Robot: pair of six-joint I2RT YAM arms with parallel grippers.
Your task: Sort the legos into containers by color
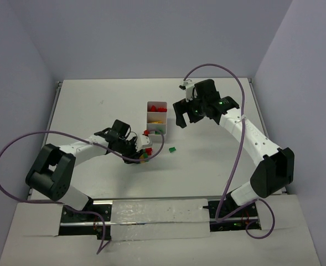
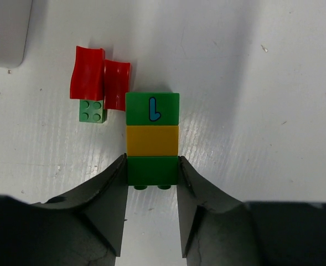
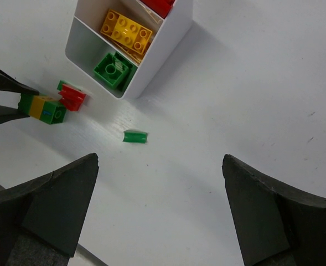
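My left gripper (image 2: 152, 166) is shut on the green end of a green-yellow-green stack (image 2: 151, 138) lying on the table just in front of the tray; they also show in the top view, gripper (image 1: 140, 152) and stack (image 1: 144, 155). Two red curved pieces (image 2: 101, 77) and a small green brick (image 2: 93, 111) lie touching beside the stack. A loose green piece (image 3: 135, 136) lies apart to the right. The white three-compartment tray (image 1: 164, 104) holds red bricks far, yellow (image 3: 127, 30) in the middle, green (image 3: 114, 70) near. My right gripper (image 3: 160, 160) is open and empty, above the table right of the tray.
The left arm's cable (image 1: 19, 144) loops over the left of the table. The right arm's cable (image 1: 237, 83) arcs over the back right. The table's raised edges (image 1: 55, 105) run along both sides. A corner of the tray (image 2: 5, 33) shows in the left wrist view.
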